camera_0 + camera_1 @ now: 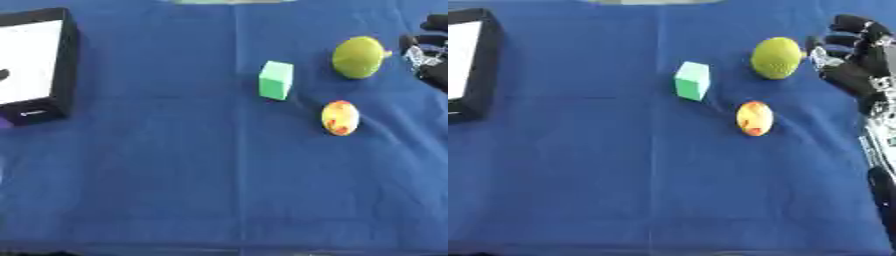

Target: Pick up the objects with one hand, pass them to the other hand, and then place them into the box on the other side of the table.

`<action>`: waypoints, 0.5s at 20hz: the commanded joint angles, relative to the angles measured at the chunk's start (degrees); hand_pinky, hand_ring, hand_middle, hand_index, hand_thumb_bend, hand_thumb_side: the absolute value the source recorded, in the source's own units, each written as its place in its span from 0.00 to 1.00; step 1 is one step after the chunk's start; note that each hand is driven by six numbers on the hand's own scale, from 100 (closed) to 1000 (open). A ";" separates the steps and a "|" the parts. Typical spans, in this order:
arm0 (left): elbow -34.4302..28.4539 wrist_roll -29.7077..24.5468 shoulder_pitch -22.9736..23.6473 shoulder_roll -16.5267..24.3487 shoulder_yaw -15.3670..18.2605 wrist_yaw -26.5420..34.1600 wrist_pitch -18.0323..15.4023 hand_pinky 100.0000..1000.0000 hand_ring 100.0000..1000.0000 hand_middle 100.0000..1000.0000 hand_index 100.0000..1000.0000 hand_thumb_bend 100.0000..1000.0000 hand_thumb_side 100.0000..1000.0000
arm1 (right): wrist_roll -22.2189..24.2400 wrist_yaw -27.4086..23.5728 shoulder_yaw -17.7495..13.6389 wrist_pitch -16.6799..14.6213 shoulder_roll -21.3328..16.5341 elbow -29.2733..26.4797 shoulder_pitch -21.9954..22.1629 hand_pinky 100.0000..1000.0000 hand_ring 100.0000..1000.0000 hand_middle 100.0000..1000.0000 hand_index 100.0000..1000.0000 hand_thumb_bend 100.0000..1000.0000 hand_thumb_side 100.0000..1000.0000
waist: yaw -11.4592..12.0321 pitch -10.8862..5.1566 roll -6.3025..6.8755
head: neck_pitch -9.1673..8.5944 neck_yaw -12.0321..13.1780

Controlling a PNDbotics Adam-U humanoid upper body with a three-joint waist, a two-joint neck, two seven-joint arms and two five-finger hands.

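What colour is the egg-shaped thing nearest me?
Yellow-orange with red blotches; the egg-shaped thing shows best in the left eye view.

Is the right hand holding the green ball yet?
No. The right hand is open beside the green ball, which lies on the blue cloth.

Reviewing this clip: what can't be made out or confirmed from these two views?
- Right hand: cut off by the right edge in the left eye view; whether it touches the green round fruit is unclear in both.
- Left hand: in neither view.
- Box: cropped by the left edge; a dark shape inside it, left eye view, is cut off and unidentifiable.
- Yellow-red egg-shaped object: too blurred to identify.
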 commanded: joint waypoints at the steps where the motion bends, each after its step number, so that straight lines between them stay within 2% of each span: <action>1: -0.98 0.08 -0.87 0.79 0.28 0.15 -0.05 0.73 0.85 0.84 0.75 0.32 0.72 | 0.15 0.24 -0.22 0.00 -1.23 -1.45 -0.48 0.69 0.73 0.69 0.74 0.28 0.03 | 0.02 -0.76 -0.02 | 0.09 -0.13; 10: -0.98 0.08 -0.88 0.79 0.20 0.16 -0.01 0.73 0.85 0.84 0.75 0.32 0.72 | 0.50 0.48 -0.27 -0.14 -1.28 -1.49 -0.44 0.70 0.73 0.70 0.75 0.29 0.05 | -0.04 -0.66 0.00 | -0.50 -0.21</action>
